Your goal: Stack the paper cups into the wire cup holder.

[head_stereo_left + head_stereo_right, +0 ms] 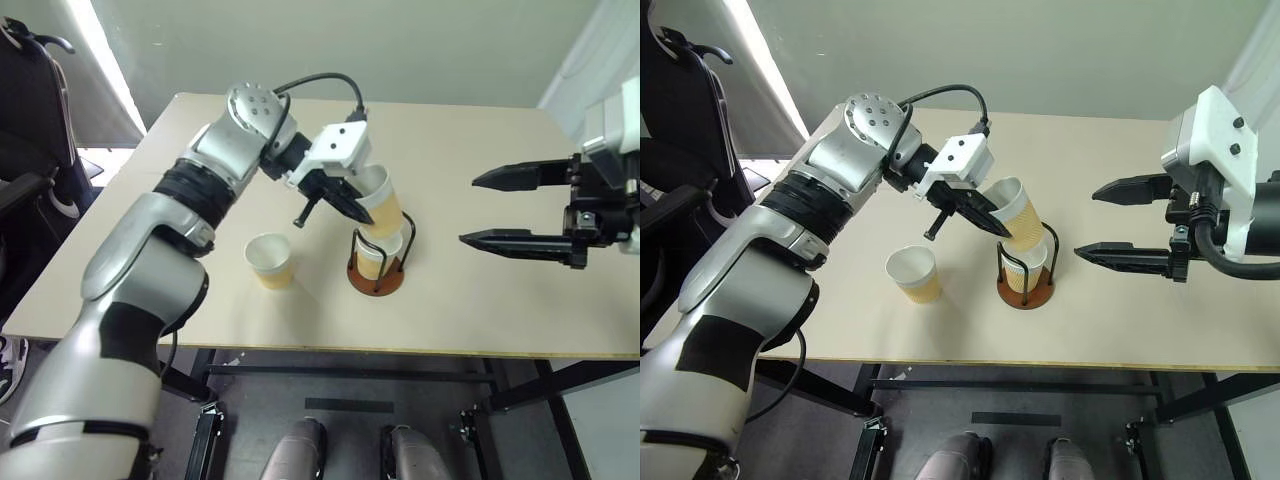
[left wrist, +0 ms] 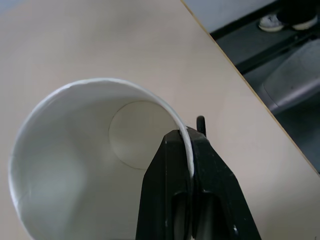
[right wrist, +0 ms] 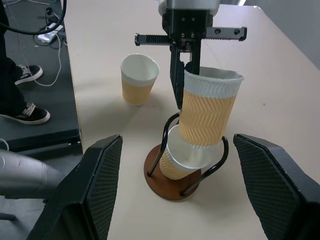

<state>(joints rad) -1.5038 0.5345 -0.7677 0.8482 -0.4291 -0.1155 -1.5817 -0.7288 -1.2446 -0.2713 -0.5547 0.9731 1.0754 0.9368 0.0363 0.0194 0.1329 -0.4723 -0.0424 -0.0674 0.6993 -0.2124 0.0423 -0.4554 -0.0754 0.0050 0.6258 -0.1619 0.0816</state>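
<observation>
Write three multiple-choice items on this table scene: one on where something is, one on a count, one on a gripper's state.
1. Where does the free tan-yellow paper cup stand?
A. on the table, on the wire holder's left
B. inside the holder
C. in the right gripper

2. How many paper cups are in view?
A. two
B. three
C. five

3. How is the left gripper?
A. wide open
B. shut on a cup's rim
C. resting on the table

Answers: 1 A, it stands alone beside the black wire cup holder with the reddish-brown base. 2 B, one free, one in the holder, one held above it. 3 B, its fingers pinch the held cup's white rim.
</observation>
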